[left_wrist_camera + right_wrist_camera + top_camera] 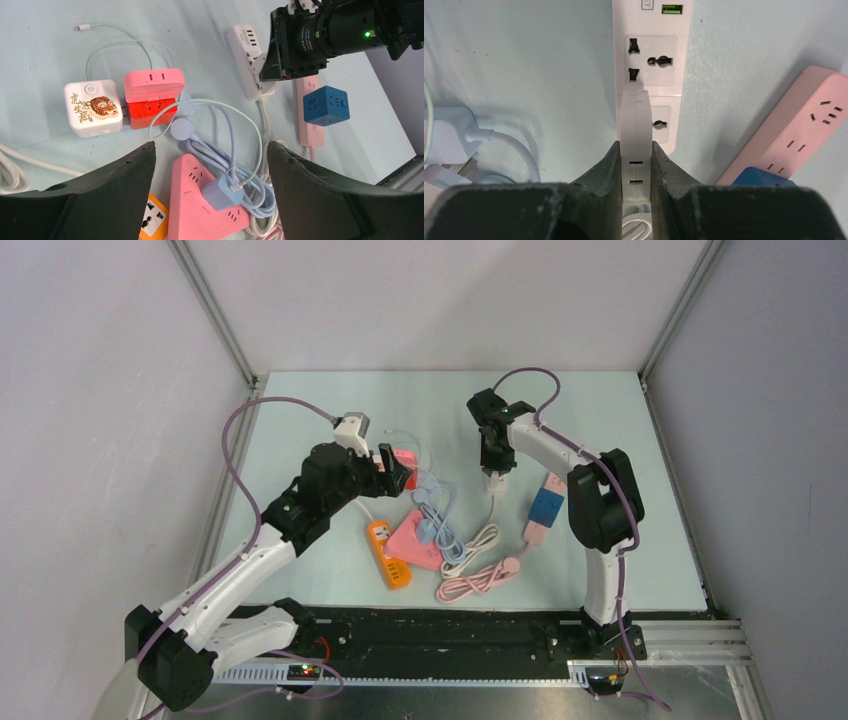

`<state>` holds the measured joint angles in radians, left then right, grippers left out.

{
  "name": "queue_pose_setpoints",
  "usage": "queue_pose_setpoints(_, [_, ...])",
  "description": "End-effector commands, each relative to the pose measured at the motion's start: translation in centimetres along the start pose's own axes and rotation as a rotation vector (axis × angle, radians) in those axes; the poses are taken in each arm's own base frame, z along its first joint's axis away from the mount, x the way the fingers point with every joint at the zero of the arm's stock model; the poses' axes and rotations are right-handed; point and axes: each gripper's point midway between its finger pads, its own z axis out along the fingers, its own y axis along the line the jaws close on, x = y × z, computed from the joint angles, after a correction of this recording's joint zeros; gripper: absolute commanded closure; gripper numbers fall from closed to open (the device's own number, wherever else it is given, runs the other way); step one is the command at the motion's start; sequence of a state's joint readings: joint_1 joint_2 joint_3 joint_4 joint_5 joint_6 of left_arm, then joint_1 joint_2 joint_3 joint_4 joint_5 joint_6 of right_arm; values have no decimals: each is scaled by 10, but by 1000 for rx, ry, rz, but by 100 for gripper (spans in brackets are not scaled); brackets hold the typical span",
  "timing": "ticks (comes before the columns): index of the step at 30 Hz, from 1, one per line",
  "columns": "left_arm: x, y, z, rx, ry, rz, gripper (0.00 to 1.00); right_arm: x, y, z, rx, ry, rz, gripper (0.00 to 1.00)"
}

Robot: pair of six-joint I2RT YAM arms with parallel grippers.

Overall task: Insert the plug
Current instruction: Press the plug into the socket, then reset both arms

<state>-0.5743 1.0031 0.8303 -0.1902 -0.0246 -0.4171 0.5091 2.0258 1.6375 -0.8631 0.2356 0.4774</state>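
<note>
A robot lab cell. Grey panels (90, 390) and aluminium posts (212, 310) wall in a pale worktop (660, 540), with a black mounting rail (450, 638) at six o'clock.

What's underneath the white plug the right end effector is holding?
The white power strip lies under the white plug. One socket beyond it shows fully; the next is half covered, and the plug's prongs are hidden.

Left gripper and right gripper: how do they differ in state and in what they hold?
The left gripper is open wide; the right gripper is shut. The left gripper holds nothing; the right gripper clamps a white plug at the white power strip. Both have black fingers.
</note>
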Motion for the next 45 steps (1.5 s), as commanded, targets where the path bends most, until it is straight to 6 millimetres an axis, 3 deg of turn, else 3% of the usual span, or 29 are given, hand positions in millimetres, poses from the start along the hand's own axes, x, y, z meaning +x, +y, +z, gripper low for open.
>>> queue_pose_setpoints(1, [-9, 6, -3, -20, -42, 20, 15, 66, -24, 56, 138, 225, -51, 100])
queue_pose_setpoints(8, [-11, 9, -7, -32, -46, 33, 15, 61, -27, 54, 180, 228, -68, 97])
queue_pose_setpoints(10, [-12, 10, -8, -39, -47, 36, 15, 56, -24, 49, 177, 209, -68, 89])
queue_pose_setpoints(13, [-13, 12, -10, -50, -46, 33, 15, 39, -19, 34, 163, 155, -49, 66])
queue_pose_setpoints(16, [-13, 15, -14, -66, -39, 31, 13, 10, -5, 7, 99, 81, -8, 46])
queue_pose_setpoints(19, [-12, 16, -20, -78, -27, 28, 4, -22, 7, -33, 19, -16, 42, 14])
queue_pose_setpoints(21, [-13, 19, -25, -95, -23, 18, 1, -40, 15, -59, -50, -72, 72, 3])
queue_pose_setpoints(24, [-15, 21, -35, -110, -27, 11, 0, -55, 19, -96, -121, -139, 107, 1])
queue_pose_setpoints(27, [-9, 29, -45, -156, 0, 1, 0, -54, 11, -119, -141, -167, 132, 1])
queue_pose_setpoints(28, [-9, 30, -49, -164, 0, -4, 0, -51, 5, -129, -142, -185, 144, 1])
queue_pose_setpoints(29, [-5, 34, -53, -183, 15, -8, 0, -43, -2, -128, -129, -177, 148, 1])
queue_pose_setpoints(31, [-1, 37, -61, -194, 22, -17, 0, -38, -22, -159, -141, -249, 185, 1])
queue_pose_setpoints(34, [-1, 39, -80, -195, -7, -23, 0, -26, -51, -184, -146, -332, 248, 1])
queue_pose_setpoints(39, [-10, 50, -121, -226, -124, -31, 0, 18, -123, -232, -93, -500, 414, 1])
queue_pose_setpoints(45, [-13, 57, -162, -227, -229, -52, 0, 69, -192, -278, -29, -644, 629, 1])
